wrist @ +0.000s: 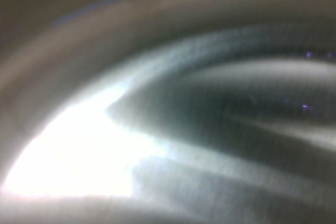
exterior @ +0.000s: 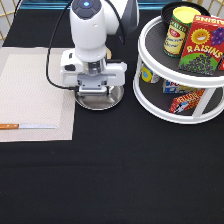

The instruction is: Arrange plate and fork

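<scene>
Hovered low, pincer [exterior: 98, 92] right over plate [exterior: 102, 101] on black surface [exterior: 125, 175]; couldn't tell its opening; placemat [exterior: 30, 95] beside.

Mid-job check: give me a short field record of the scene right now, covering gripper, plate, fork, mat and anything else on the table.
gripper: down over the plate, fingers hidden by the hand
plate: on the black tablecloth, beside the mat's right edge in the exterior view; shiny metal fills the wrist view
fork: not visible
placemat: beige, at the exterior view's left
knife: wooden handle, lying on the mat's lower edge
two-tier turntable: at the exterior view's right, holding a can, a raisins box and other packages
</scene>
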